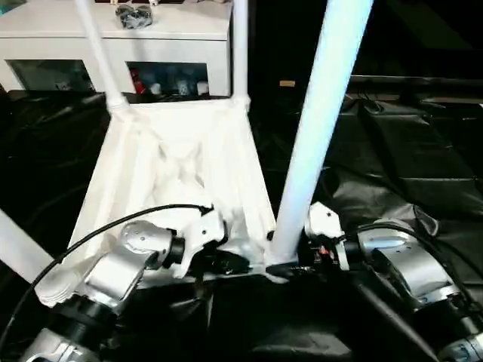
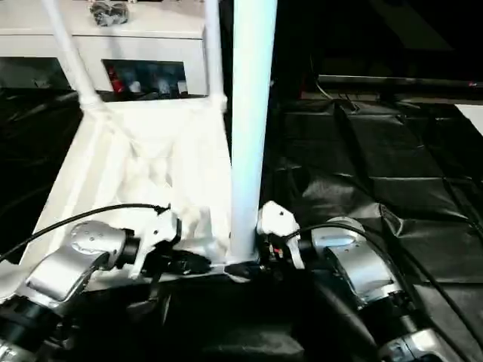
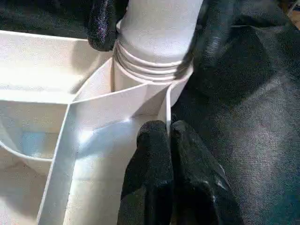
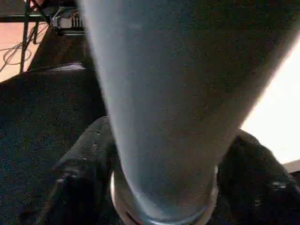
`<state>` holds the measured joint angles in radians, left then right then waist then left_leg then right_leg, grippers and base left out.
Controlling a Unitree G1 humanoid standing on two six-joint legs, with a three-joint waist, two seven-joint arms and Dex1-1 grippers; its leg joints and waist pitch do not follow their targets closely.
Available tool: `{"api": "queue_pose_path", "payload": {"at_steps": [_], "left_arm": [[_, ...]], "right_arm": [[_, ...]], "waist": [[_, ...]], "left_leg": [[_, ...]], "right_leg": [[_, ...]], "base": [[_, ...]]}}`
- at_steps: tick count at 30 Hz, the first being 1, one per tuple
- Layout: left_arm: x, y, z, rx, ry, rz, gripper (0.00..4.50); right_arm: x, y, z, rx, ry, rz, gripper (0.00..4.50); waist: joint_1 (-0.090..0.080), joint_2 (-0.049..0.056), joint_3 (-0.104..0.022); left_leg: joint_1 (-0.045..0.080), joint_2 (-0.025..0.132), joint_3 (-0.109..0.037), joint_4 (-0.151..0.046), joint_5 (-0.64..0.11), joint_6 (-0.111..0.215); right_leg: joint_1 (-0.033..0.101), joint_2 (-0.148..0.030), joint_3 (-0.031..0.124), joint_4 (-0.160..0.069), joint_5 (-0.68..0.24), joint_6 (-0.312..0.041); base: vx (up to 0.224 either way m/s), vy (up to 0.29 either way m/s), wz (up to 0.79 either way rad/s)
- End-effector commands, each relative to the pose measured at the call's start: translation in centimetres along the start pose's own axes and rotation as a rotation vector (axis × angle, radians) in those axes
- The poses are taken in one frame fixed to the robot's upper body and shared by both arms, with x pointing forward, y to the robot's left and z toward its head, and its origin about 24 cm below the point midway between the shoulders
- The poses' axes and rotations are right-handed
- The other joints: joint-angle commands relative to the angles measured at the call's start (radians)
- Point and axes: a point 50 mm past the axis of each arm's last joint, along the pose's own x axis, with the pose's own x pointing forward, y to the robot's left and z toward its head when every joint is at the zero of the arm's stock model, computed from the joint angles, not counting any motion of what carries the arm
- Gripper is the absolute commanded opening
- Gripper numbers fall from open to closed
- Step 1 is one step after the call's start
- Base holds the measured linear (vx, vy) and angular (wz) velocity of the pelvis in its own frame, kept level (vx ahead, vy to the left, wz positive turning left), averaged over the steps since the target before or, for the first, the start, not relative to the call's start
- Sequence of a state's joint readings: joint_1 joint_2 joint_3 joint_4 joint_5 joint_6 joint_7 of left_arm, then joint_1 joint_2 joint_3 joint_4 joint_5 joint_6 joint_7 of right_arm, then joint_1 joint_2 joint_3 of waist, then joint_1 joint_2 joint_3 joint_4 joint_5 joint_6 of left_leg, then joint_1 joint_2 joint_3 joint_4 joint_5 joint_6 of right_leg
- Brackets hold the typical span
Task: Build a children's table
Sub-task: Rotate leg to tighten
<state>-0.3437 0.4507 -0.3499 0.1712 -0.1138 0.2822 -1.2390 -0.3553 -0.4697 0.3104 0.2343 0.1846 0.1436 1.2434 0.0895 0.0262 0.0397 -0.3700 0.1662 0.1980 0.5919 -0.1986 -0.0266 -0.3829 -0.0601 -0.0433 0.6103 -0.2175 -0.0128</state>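
Observation:
The white tabletop (image 1: 181, 166) lies upside down on black sheeting, its ribbed underside facing up. Tube legs stand in its corner sockets: two at the far corners (image 1: 98, 53) (image 1: 240, 45), one at the near left (image 1: 15, 253), and a thick near-right leg (image 1: 317, 128). My left gripper (image 3: 168, 136) is shut on the thin rim wall of the tabletop, right beside the near-right socket (image 3: 150, 79). At that leg's base, just above the socket, my right gripper (image 2: 253, 260) has one black finger (image 3: 101, 23) pressed on each side of the tube.
A white cabinet (image 1: 113, 38) with glass doors stands behind the tabletop, with a dark object (image 1: 134, 15) on top. Crinkled black sheeting (image 1: 407, 151) covers the floor to the right. A black cable (image 1: 113, 226) runs over my left forearm.

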Motion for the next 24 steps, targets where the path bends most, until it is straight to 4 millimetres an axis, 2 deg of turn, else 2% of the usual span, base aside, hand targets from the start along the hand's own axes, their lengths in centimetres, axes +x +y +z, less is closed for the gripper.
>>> {"api": "queue_pose_path", "payload": {"at_steps": [1,7,12,13,14,16,17,18,19,22,24], "left_arm": [[0.5,-0.3,0.0,0.010,0.010,-0.031,0.00],[0.4,-0.2,0.0,0.013,0.012,-0.017,0.00],[0.7,0.5,-0.1,-0.007,0.001,0.087,0.00],[1.0,1.2,0.0,-0.029,-0.013,0.175,0.00],[1.0,1.2,0.0,-0.029,-0.013,0.175,0.00],[1.4,1.7,0.2,-0.052,-0.027,0.246,0.00],[2.1,2.0,0.5,-0.068,-0.034,0.297,0.00],[2.1,2.0,0.5,-0.068,-0.034,0.298,0.00],[2.3,2.0,0.6,-0.072,-0.034,0.314,0.00],[3.6,2.2,1.1,-0.098,-0.042,0.387,0.00],[4.3,2.4,1.4,-0.116,-0.050,0.431,0.00]], "right_arm": [[0.9,0.9,0.7,-0.031,-0.014,0.089,2.85],[0.9,1.1,0.6,-0.025,-0.011,0.092,2.63],[1.4,1.1,-0.1,0.004,-0.037,0.001,2.61],[1.9,0.8,-0.4,0.018,-0.073,-0.089,2.61],[1.9,0.8,-0.4,0.018,-0.073,-0.089,2.61],[2.3,0.4,-0.9,0.038,-0.094,-0.187,2.58],[3.0,-0.3,-1.6,0.097,-0.084,-0.304,2.58],[3.0,-0.3,-1.6,0.098,-0.083,-0.306,2.57],[3.2,-0.4,-1.8,0.106,-0.080,-0.340,2.53],[4.5,-0.9,-2.2,0.177,-0.065,-0.470,2.35],[5.5,-1.4,-2.5,0.264,-0.044,-0.568,2.26]], "waist": [[-0.004,-0.005,-0.050],[-0.004,-0.006,-0.050],[-0.004,-0.005,-0.047],[-0.005,-0.005,-0.044],[-0.005,-0.004,-0.042],[-0.012,-0.006,-0.042],[-0.016,-0.005,-0.040],[-0.018,-0.005,-0.038],[-0.020,-0.008,-0.039],[-0.033,-0.006,-0.037],[-0.042,-0.008,-0.036]], "left_leg": [[0.016,0.074,-0.033,-0.068,-0.145,0.058],[0.016,0.074,-0.033,-0.068,-0.149,0.058],[0.017,0.074,-0.033,-0.070,-0.167,0.051],[0.020,0.074,-0.032,-0.071,-0.193,0.041],[0.024,0.075,-0.031,-0.072,-0.211,0.033],[0.021,0.073,-0.038,-0.078,-0.246,0.006],[0.023,0.073,-0.037,-0.080,-0.261,-0.005],[0.025,0.072,-0.037,-0.081,-0.273,-0.011],[0.022,0.071,-0.042,-0.083,-0.282,-0.019],[0.022,0.071,-0.042,-0.084,-0.297,-0.022],[0.019,0.068,-0.044,-0.086,-0.304,-0.024]], "right_leg": [[0.036,-0.088,0.049,-0.065,-0.070,-0.243],[0.037,-0.089,0.049,-0.066,-0.085,-0.243],[0.034,-0.090,0.050,-0.071,-0.114,-0.236],[0.030,-0.089,0.051,-0.077,-0.151,-0.232],[0.026,-0.090,0.053,-0.081,-0.178,-0.231],[0.032,-0.092,0.051,-0.086,-0.264,-0.211],[0.026,-0.091,0.052,-0.089,-0.292,-0.200],[0.024,-0.092,0.052,-0.093,-0.315,-0.195],[0.028,-0.092,0.050,-0.093,-0.346,-0.177],[0.023,-0.091,0.052,-0.096,-0.360,-0.166],[0.023,-0.091,0.052,-0.099,-0.385,-0.160]], "base": [[0.000,0.000,0.00],[0.000,0.000,0.00],[0.000,0.000,0.00],[0.000,0.000,0.00],[0.000,0.000,0.00],[0.000,0.000,0.00],[0.000,0.000,0.00],[0.000,0.000,0.00],[0.000,0.000,0.00],[0.000,0.000,0.00],[0.000,0.000,0.00]]}}
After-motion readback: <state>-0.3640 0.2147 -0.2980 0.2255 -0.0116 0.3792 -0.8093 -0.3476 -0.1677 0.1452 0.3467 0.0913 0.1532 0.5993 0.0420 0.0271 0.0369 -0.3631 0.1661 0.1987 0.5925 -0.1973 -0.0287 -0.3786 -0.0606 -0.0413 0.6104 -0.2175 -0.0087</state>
